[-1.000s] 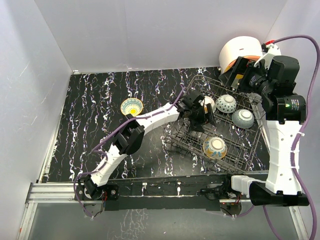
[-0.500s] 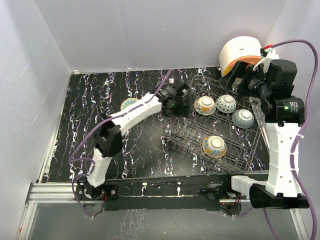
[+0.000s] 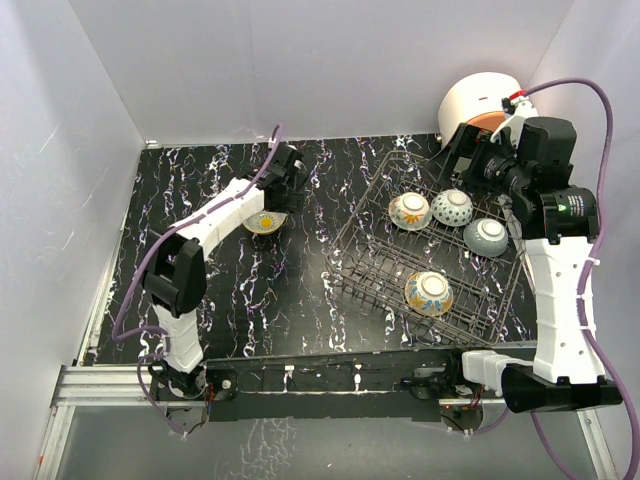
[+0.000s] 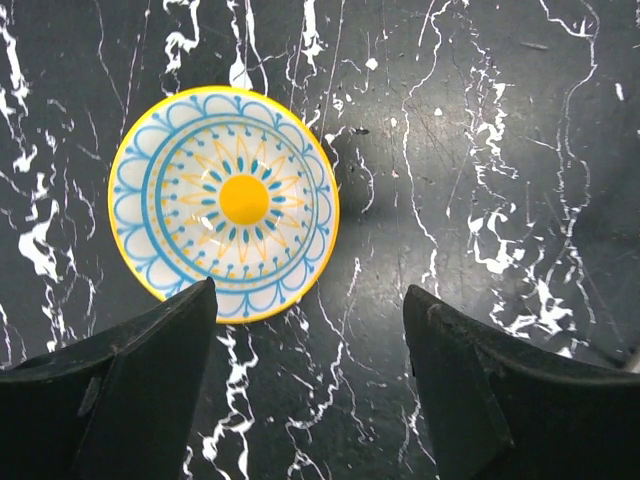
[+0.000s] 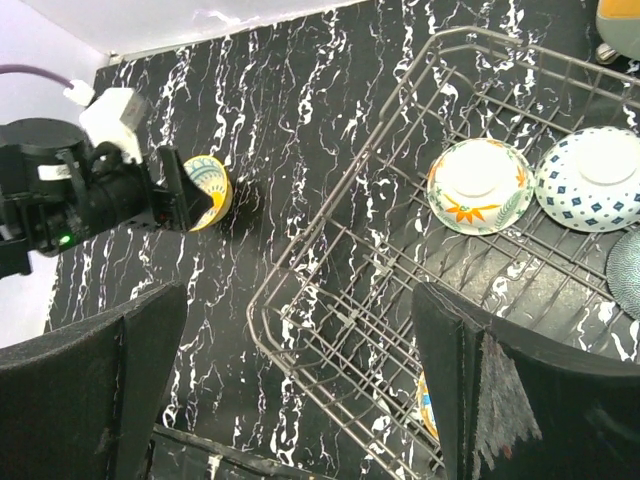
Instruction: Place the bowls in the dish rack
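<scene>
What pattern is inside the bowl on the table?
Bowl: blue scallops around a yellow centre; left wrist view.

Both arms (image 3: 225, 212) are white with black joints (image 3: 180, 282), purple cables (image 5: 35, 70), apparently matte-black pincer fingers (image 4: 120, 400).

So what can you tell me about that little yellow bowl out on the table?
The bowl is small, round and glossy, likely ceramic: yellow rim, blue scallops and rings on white, a yellow sun at the centre. It stands upright, alone on the black marbled table, left of the rack. The left arm's open fingers hang over it, not gripping it.
</scene>
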Action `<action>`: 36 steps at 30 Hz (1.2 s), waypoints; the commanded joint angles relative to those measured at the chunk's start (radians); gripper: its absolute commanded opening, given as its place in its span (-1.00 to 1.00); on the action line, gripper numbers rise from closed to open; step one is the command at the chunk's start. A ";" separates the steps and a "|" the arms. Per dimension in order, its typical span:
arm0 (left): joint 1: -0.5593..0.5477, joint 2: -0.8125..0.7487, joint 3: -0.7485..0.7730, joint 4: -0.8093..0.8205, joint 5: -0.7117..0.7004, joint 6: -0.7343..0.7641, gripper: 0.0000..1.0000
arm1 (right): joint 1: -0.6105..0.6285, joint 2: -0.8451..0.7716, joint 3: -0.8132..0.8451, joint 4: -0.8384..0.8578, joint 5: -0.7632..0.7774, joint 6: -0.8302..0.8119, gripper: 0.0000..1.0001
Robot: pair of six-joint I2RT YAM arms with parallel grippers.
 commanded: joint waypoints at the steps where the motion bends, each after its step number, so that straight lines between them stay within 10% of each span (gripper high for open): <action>1: -0.001 0.040 -0.014 0.101 -0.038 0.133 0.44 | 0.025 0.000 0.019 0.030 0.016 -0.010 0.98; 22: 0.033 0.198 -0.056 0.100 -0.043 0.113 -0.29 | 0.034 0.024 0.020 0.027 0.056 -0.028 0.98; 29: 0.033 0.183 -0.096 0.110 -0.042 0.101 -1.00 | 0.033 0.017 0.019 0.026 0.061 -0.023 0.98; 36: 0.030 0.084 -0.033 0.059 -0.001 -0.004 -1.00 | 0.034 0.009 0.021 0.017 0.083 -0.016 0.98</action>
